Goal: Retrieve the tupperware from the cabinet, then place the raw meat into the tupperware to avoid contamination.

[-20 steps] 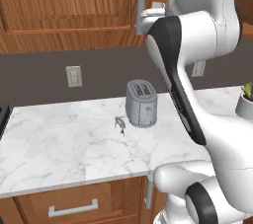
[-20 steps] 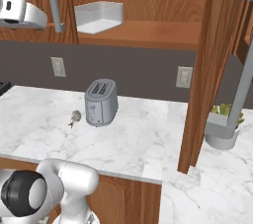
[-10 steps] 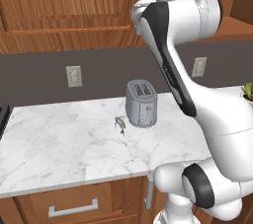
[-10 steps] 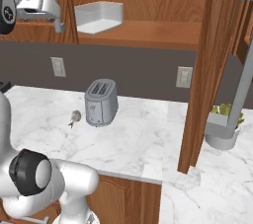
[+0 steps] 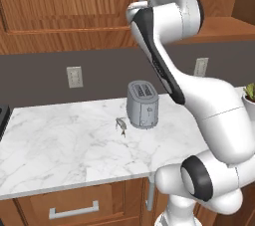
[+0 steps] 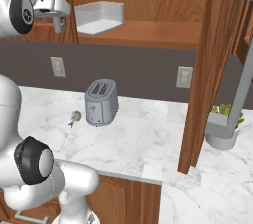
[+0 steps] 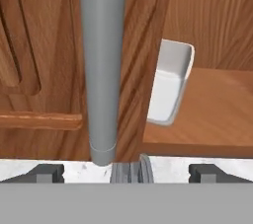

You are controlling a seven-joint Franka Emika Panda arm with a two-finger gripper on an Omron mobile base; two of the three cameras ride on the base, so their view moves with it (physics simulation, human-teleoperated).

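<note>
my gripper (image 7: 126,171) is spread wide, holding nothing, at the cabinet (image 7: 44,45) door's grey handle (image 7: 101,65). the tupperware (image 6: 99,17) sits on the cabinet shelf at upper left; the raw meat (image 6: 75,117) lies on the surface beside the toaster (image 6: 101,102).

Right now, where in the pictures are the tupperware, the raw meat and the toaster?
tupperware (image 6: 99,17): right base view, on its front wall.
raw meat (image 5: 121,125): left base view, on the lump's middle.
toaster (image 6: 101,103): right base view, on its side face.

Toaster (image 5: 143,104), raw meat (image 5: 121,125) on counter (image 5: 60,145)
</note>
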